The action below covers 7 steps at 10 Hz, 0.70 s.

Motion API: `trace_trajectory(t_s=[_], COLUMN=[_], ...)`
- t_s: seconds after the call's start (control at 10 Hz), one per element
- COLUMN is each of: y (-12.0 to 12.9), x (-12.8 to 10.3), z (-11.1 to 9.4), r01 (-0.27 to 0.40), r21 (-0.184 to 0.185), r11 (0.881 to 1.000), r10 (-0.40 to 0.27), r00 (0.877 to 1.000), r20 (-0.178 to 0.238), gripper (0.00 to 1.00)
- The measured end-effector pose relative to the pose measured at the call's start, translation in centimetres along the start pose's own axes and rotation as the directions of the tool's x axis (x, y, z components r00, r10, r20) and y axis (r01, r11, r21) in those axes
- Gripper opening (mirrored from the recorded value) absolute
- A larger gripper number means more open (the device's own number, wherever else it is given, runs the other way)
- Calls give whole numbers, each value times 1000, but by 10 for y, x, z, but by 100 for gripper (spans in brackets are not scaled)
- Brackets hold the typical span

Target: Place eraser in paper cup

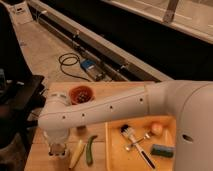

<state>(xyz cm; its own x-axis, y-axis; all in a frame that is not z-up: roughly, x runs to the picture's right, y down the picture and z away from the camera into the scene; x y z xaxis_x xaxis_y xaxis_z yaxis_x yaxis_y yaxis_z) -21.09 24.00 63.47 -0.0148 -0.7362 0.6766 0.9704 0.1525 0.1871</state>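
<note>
My white arm reaches across the wooden table (115, 90) from the right and bends down at the front left. The gripper (58, 149) hangs there, pointing down, well above the table's front left part. The eraser and the paper cup do not show; the arm and wrist hide the table beneath them. A small dark object (80, 129) peeks out just under the arm, and I cannot tell what it is.
A red-brown bowl (80, 93) stands at the table's back left. A yellow banana-like piece (76, 153) and a green vegetable (90, 149) lie right of the gripper. A yellow tray (114, 150) on the right holds a brush (131, 136), an orange ball (156, 128) and a blue-green sponge (162, 150).
</note>
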Motion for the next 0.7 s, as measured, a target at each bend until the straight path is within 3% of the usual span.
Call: trace_trajectory(t_s=[0.3, 0.7], y=[0, -3], x=[2, 0], z=[5, 14], r01=[1, 9], r21=[16, 46], r11=[1000, 999], r10=[-1, -10], r00=[1000, 1000], r20=[3, 24], gripper=[1, 35])
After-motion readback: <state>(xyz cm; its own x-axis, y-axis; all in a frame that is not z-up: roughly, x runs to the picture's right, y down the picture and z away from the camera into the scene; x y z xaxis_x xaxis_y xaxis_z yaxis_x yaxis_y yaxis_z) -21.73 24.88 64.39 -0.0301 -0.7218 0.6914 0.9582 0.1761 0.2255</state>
